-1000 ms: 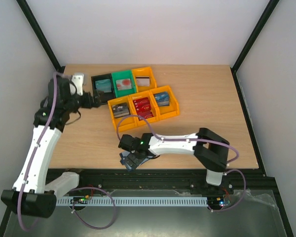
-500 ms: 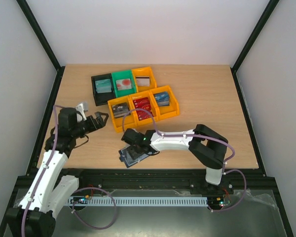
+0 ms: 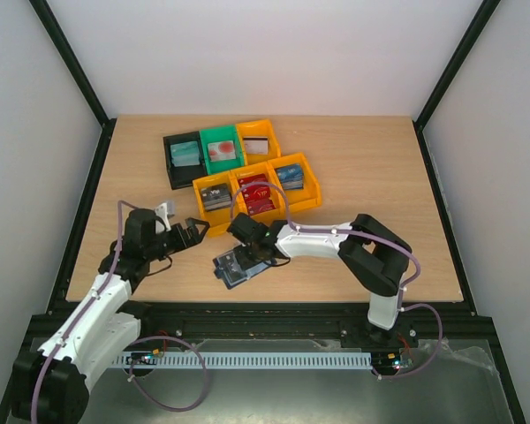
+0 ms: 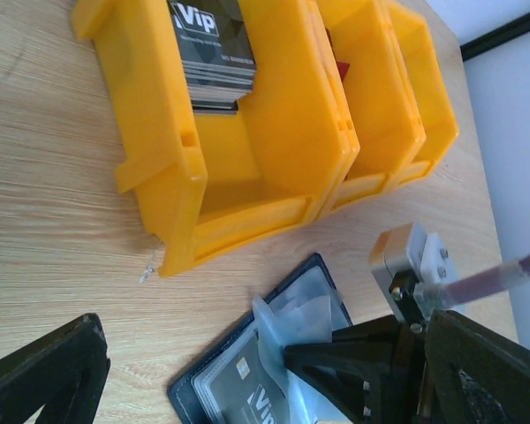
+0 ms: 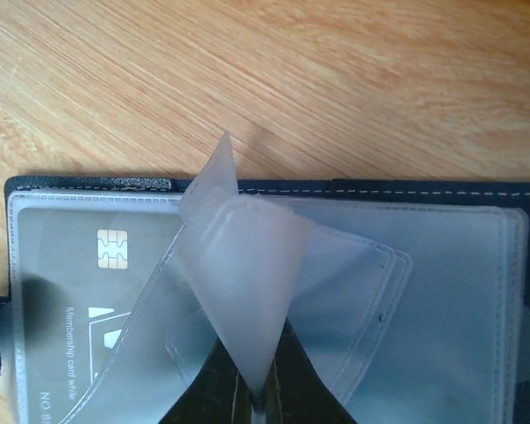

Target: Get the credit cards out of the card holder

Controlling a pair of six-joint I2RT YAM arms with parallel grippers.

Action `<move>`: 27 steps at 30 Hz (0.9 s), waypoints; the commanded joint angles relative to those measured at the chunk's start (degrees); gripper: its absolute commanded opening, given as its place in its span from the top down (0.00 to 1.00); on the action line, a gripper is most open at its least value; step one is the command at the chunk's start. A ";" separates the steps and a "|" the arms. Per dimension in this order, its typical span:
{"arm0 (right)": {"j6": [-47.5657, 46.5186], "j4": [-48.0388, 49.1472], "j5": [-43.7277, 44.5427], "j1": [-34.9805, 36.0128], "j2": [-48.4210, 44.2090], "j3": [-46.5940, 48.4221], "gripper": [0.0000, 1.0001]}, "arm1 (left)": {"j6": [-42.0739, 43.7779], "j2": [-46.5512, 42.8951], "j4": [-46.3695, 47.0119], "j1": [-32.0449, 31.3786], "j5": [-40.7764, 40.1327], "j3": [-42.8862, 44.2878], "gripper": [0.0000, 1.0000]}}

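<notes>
i see a wooden table [image 3: 371,194] with a light brown top, and pale walls [image 3: 247,53] stand close around it on three sides. black posts [image 3: 71,62] run up at the corners and a black rail [image 3: 274,311] lies along the near edge. at the back left of the table sit six little bins in two rows, packed tight together: a black bin [image 3: 169,159], a green bin [image 3: 223,168] and an orange bin [image 3: 275,141] behind, and a front row of orange bins [image 3: 302,201] with dark cards [image 3: 215,196], red cards [image 3: 257,188] and blue cards [image 3: 289,176] in them. the card holder [image 3: 231,272] lies open and flat on the wood near the front edge, just in front of that front row. a grey card [image 5: 79,291] with a gold chip is tucked inside it under clear plastic. the right gripper [image 5: 258,389] hangs right over the holder and hides part of it from above; its jaws are pinched tight on a clear sleeve [image 5: 243,291] of the holder, and the sleeve is pulled up into a point. the left gripper [image 3: 194,234] floats just to the left of the holder, close to the nearest orange bin, with its jaws spread wide and nothing in them. purple wires [image 3: 119,230] loop along both arms
</notes>
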 commanded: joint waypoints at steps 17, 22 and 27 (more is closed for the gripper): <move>-3.91 8.69 -13.96 -7.75 -27.05 -1.45 0.98 | 3.31 -11.58 21.11 -1.32 17.46 -5.53 0.01; -5.88 8.64 -10.04 -7.72 -28.88 0.18 0.98 | 0.05 -12.08 32.63 -1.84 23.85 -5.74 0.01; -7.41 10.21 -11.99 -7.74 -30.31 0.53 0.99 | 1.56 -11.32 30.74 -2.26 22.20 -6.10 0.01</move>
